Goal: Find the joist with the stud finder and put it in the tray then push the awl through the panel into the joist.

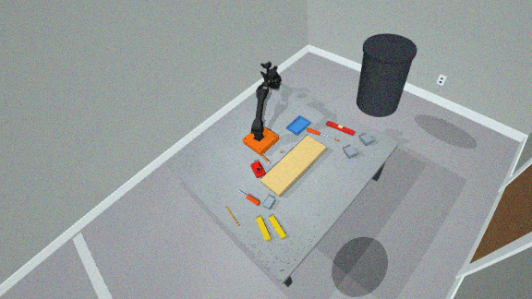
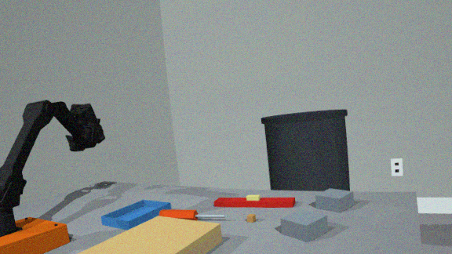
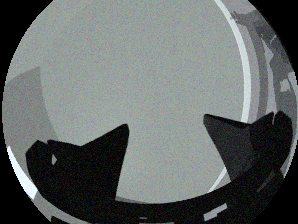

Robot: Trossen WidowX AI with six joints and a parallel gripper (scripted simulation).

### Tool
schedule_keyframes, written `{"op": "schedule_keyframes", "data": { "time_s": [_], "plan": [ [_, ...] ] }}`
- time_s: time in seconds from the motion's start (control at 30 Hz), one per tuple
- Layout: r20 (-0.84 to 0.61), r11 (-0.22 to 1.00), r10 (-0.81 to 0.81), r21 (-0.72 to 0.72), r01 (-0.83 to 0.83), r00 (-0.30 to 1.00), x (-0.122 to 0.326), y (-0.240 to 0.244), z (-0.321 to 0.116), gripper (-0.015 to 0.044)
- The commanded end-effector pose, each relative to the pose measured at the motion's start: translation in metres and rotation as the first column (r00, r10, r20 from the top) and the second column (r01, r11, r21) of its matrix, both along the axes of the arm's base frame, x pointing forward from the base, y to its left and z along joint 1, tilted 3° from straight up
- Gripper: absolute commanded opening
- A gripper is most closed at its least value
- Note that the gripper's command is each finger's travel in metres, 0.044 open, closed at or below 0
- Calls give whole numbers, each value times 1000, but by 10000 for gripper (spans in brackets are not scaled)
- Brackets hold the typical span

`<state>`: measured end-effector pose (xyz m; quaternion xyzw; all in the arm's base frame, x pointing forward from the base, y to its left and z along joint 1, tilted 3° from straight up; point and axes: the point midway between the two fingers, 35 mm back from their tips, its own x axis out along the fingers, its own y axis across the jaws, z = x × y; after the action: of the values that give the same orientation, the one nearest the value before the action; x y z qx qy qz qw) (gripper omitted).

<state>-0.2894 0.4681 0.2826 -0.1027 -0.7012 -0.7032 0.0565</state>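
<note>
My gripper [image 1: 264, 69] [image 3: 167, 123] is open and empty, raised high above the table behind the orange base. The red stud finder [image 1: 258, 169] with a black top part lies beside the near left end of the tan floor panel [image 1: 295, 165] [image 2: 157, 237]. The blue tray [image 1: 298, 125] [image 2: 135, 213] is empty, beyond the panel's far end. One orange-handled tool [image 1: 313, 132] [image 2: 178, 214] with a metal shaft lies near the tray. Another orange-handled tool [image 1: 252, 199] with a thin shaft lies near the stud finder. Which is the awl I cannot tell surely. The joist is hidden.
A red bar with a yellow middle [image 1: 333, 125] [image 2: 235, 202] and two grey blocks [image 1: 350, 151] [image 2: 304, 225] lie at the far right. A third grey block [image 1: 269, 201], two yellow bars [image 1: 263, 228] and a pencil-like stick [image 1: 232, 215] lie at the near end.
</note>
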Motion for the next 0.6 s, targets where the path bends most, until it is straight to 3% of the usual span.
{"op": "schedule_keyframes", "data": {
  "time_s": [0.0, 0.17, 0.57],
  "plan": [
    [0, 1000, -4, 1, 4, 1000, 1, 1, 0, 426],
    [6, 991, -131, 34, 131, 991, 41, 24, 2, 440],
    [76, 785, -616, 137, 604, 784, 232, 82, -6, 440]
  ]
}}
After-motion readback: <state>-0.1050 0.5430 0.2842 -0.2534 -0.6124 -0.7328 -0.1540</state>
